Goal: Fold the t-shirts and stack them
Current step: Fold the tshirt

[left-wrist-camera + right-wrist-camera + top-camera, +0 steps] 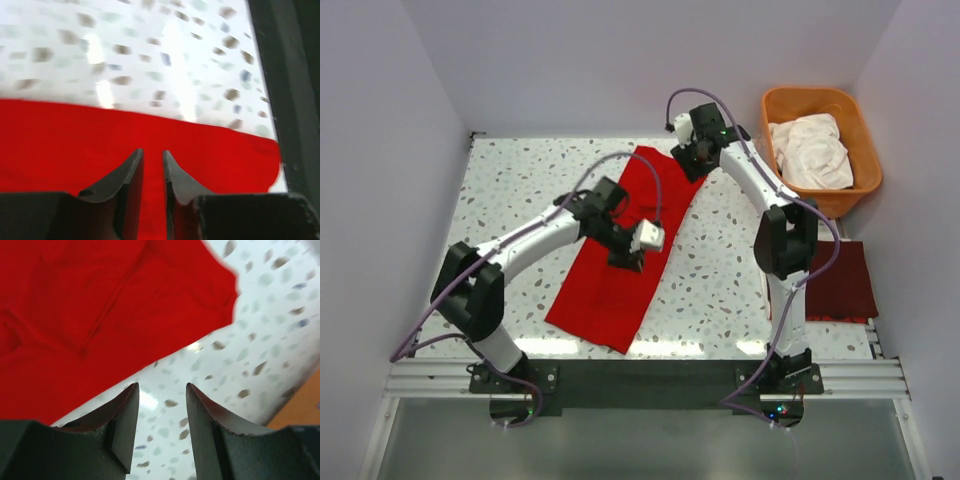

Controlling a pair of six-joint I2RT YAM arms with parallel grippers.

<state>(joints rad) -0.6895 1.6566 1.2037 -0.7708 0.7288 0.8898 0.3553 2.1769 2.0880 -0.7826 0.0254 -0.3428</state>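
The task was judged to be less than half done. 1 maroon t-shirt was seen lying flat as a folded rectangle at the right edge of the table, beside the right arm, and it was taken to be the start of the stack. The red t-shirt was laid out in the middle of the table as a long narrow strip running diagonally from far to near, so its lengthwise folds appeared done. The cross folds and the move onto the maroon one were judged to be left. The white t-shirts were heaped unfolded in the orange tub at the far right corner, and their number could not be told.

The left gripper was held over the middle of the red strip, its jaws only a narrow slit apart, with no cloth seen pinched between them. The right gripper was placed at the strip's far end, its jaws apart over bare table just beside the cloth's edge, with nothing held.

No brand, label or writing could be read anywhere.
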